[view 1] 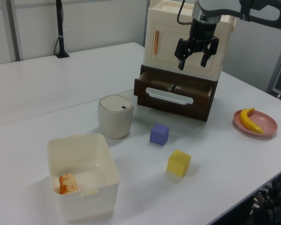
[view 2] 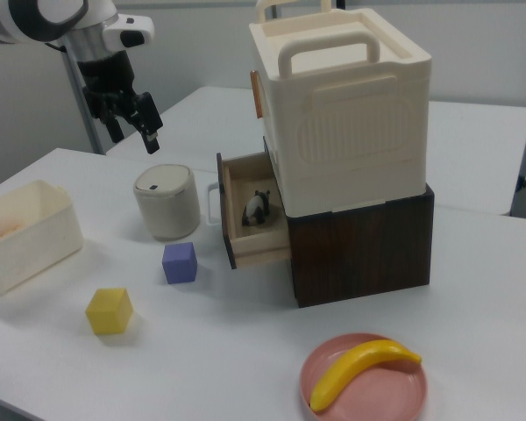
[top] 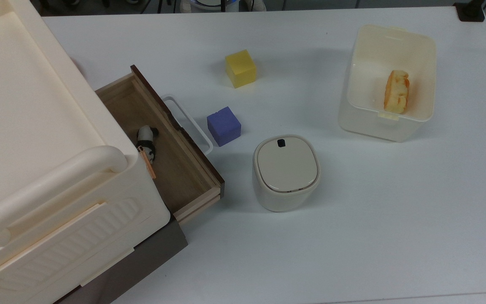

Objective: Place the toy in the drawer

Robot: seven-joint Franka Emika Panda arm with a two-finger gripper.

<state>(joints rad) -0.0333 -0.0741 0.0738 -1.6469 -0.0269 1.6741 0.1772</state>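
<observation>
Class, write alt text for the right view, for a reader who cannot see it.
A small panda toy lies inside the open drawer of a cream cabinet. The open gripper hangs above a lidded bin. On the white table sit a purple cube, a yellow cube and a banana on a pink plate.

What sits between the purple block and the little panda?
In the top view, the drawer's dark front with its white handle separates the purple block from the panda.

White table [top: 352,232] carries cabinet [top: 36,126], bin [top: 285,173], tub [top: 388,122], two cubes [top: 224,125], plate [view 2: 364,390].

End effector [view 1: 194,55] raised, pointing down; fingers [view 1: 181,61] apart, empty
</observation>
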